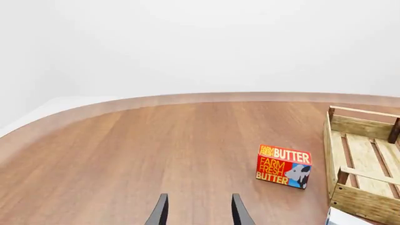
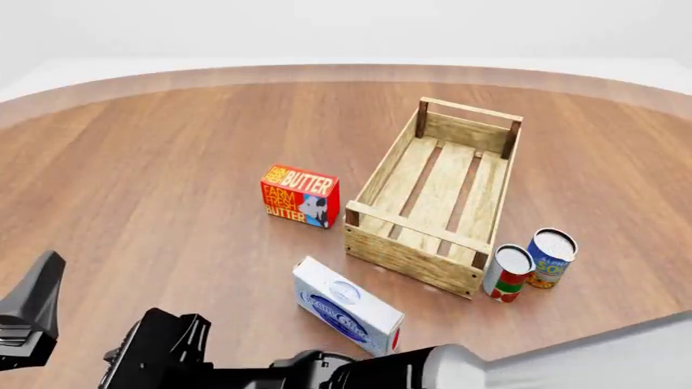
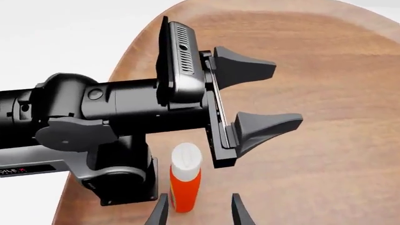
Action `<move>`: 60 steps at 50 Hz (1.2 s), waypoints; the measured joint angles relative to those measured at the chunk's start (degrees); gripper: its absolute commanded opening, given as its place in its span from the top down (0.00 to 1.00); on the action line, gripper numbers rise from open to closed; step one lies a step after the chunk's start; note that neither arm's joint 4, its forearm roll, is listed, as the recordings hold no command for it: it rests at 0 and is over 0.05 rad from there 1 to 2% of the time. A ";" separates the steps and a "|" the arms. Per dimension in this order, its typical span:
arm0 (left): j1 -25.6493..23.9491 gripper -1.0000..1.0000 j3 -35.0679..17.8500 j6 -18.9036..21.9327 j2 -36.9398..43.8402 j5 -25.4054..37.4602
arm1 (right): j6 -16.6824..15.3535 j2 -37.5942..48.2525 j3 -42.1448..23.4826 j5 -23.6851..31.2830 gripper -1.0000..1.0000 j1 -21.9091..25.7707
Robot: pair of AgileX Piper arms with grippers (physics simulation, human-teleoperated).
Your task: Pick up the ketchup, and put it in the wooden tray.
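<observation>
Near the lower middle of the right wrist view stands the ketchup (image 3: pixel 185 183), a red-orange bottle with a white cap, upright on the brown wooden table (image 3: pixel 337 140); the right gripper (image 3: pixel 198 211) points toward it with its two dark fingertips spread apart and nothing between them, the bottle sitting just past the tips and closer to one of them. Right behind the bottle in that view, the left arm's body crosses the frame, and the left gripper (image 3: pixel 265 96) shows its two black fingers wide apart and empty; this arm crowds the space just beside the ketchup. From the front view the bottle itself cannot be seen; the lower left corner holds only the dark arm parts, with the right gripper (image 2: pixel 146 356) low in the frame and one finger of the left gripper (image 2: pixel 32 300) at the left edge. Right of centre in the front view lies the wooden tray (image 2: pixel 373 182), a slatted light-wood crate with nothing inside it. Just left of its near end stands a red butter box (image 2: pixel 300 195), upright and apart from the crate. Below the tray's near left corner lies a white and blue box (image 2: pixel 348 306), tilted on the table. At the tray's near right corner stand a red-and-white can (image 2: pixel 507 274) and a blue can (image 2: pixel 550 258), close beside each other. Across the left wrist view, the left fingertips (image 1: pixel 161 211) stand apart over bare table, with the butter box (image 1: pixel 283 165) and the tray (image 1: pixel 362 206) at right.
</observation>
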 measured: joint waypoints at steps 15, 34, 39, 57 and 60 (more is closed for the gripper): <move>0.00 0.00 0.00 0.00 0.00 0.00 | 0.48 4.11 -2.17 -1.10 0.00 0.82; 0.00 0.00 0.00 0.00 0.00 0.00 | 1.33 9.41 -4.47 -2.90 0.00 1.09; 0.00 0.00 0.00 0.00 0.00 0.00 | 1.51 10.71 -5.11 -3.11 0.00 1.26; 0.00 0.00 0.00 0.00 0.00 0.00 | 2.09 15.26 -7.40 -3.59 0.00 1.68; 0.00 0.00 0.00 0.00 0.00 0.00 | 2.22 15.89 -7.68 -3.72 0.00 1.76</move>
